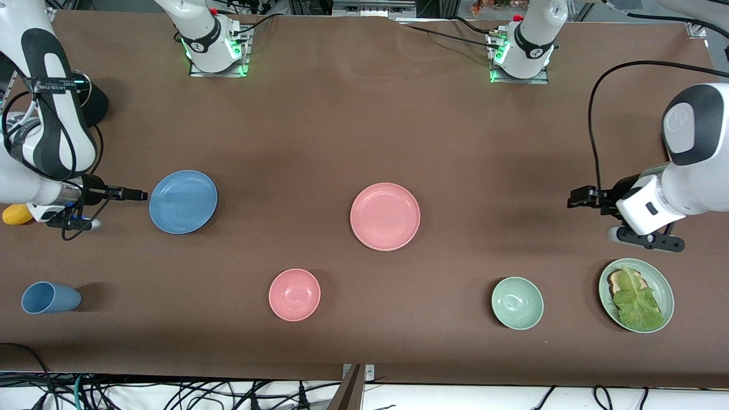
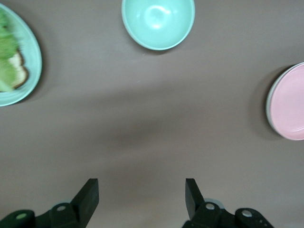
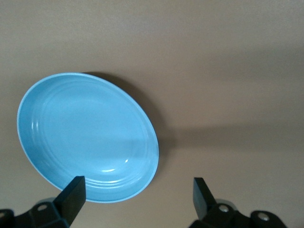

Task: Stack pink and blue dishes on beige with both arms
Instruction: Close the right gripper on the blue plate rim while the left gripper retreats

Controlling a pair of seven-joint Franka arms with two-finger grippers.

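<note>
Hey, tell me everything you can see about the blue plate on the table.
The blue plate is a wide, shallow, round dish in plain matte blue with a low rim and faint concentric rings inside. It is empty and sits flat on the brown table, toward the right arm's end, farther from the front camera than the blue cup. Nothing touches it. The right gripper is beside its edge, jaws open.
</note>
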